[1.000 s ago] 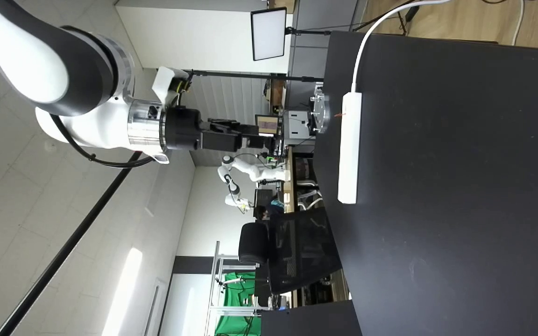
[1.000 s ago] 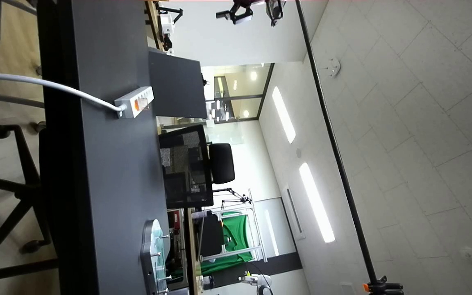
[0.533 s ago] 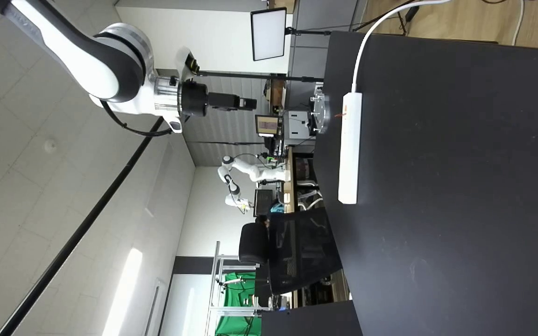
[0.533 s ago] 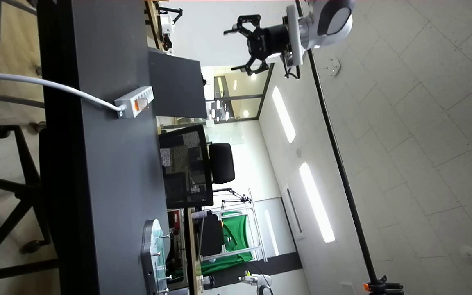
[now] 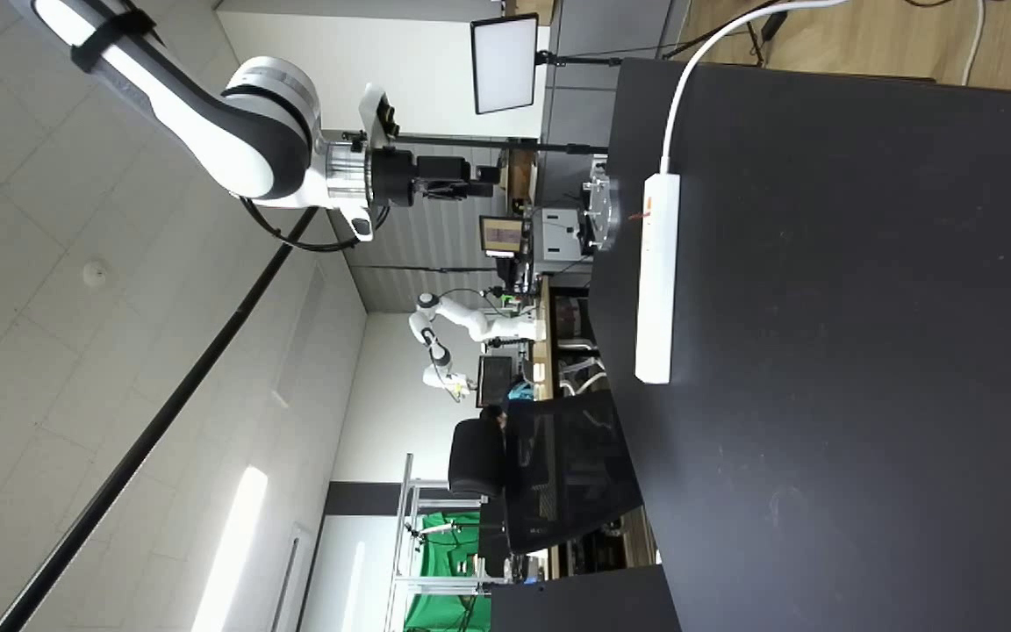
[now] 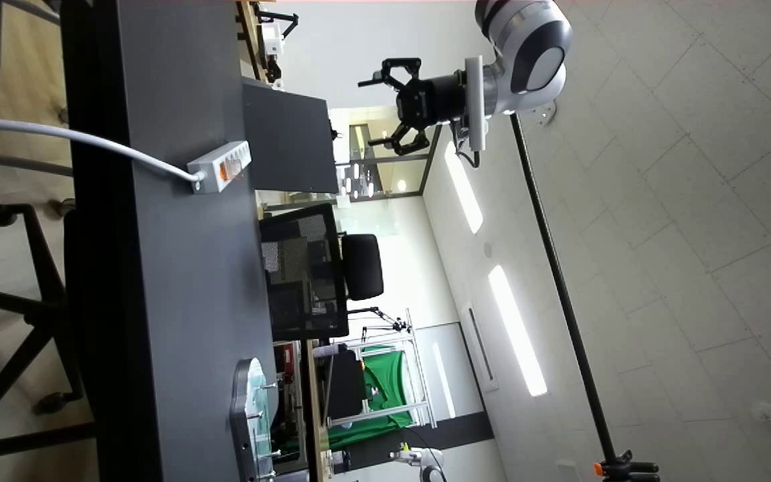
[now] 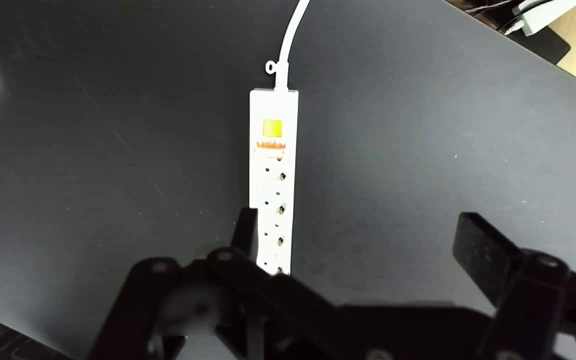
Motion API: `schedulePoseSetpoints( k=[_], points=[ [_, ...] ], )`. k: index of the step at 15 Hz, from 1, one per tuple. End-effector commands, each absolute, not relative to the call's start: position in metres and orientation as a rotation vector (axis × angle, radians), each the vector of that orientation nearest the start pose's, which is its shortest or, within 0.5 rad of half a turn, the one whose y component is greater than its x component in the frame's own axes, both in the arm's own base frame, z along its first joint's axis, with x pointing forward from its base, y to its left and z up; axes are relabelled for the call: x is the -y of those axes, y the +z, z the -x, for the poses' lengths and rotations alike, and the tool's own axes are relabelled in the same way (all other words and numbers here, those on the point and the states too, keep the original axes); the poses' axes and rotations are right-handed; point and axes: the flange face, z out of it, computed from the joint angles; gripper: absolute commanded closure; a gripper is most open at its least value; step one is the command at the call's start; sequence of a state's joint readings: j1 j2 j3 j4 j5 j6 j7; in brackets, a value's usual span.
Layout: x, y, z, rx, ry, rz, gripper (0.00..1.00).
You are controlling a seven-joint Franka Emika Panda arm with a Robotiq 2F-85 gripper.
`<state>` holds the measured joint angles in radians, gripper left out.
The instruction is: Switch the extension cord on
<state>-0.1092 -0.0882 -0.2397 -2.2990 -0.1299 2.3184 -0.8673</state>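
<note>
The extension cord [image 7: 274,182] is a long white bar lying on the black table, with several sockets and an orange switch [image 7: 272,128] near its cable end. It shows in both exterior views [image 5: 657,290] [image 6: 211,166], which are turned on their side. Its white cable [image 7: 293,30] runs off over the table edge. My gripper [image 7: 360,215] is open and empty, its fingers wide apart. It hangs well above the table in both exterior views [image 5: 490,180] [image 6: 367,112]. In the wrist view the left finger [image 7: 246,232] overlaps the bar's far end from the switch and hides part of it.
A clear round plate with metal posts [image 6: 258,415] stands on the black table [image 5: 865,351]. A black mesh chair [image 5: 567,474] is beyond the table. A cable box [image 7: 543,15] lies past the table edge in the wrist view.
The arm has swung farther from the camera in an exterior view and come into full sight in an exterior view where it was mostly cut off. The gripper has turned and stayed open. The cord is unmoved.
</note>
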Motion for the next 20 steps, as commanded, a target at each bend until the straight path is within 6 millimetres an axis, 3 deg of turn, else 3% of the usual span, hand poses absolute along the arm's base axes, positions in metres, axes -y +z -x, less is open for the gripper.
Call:
schedulePoseSetpoints(
  k=[1, 10, 16, 17, 18, 20],
  points=[
    [0.177, 0.394, -0.479, 0.968, -0.067, 3.119, 0.0],
    [0.178, 0.395, -0.48, 0.97, -0.067, 3.119, 0.0],
    [0.211, 0.357, -0.497, 1.07, -0.081, 3.12, 0.0],
    [0.219, 0.346, -0.5, 1.065, -0.079, 3.126, 0.25],
    [0.226, 0.333, -0.502, 1.055, -0.081, 3.124, 0.25],
    [0.236, 0.308, -0.505, 1.03, -0.065, 3.118, 0.4]
  ],
)
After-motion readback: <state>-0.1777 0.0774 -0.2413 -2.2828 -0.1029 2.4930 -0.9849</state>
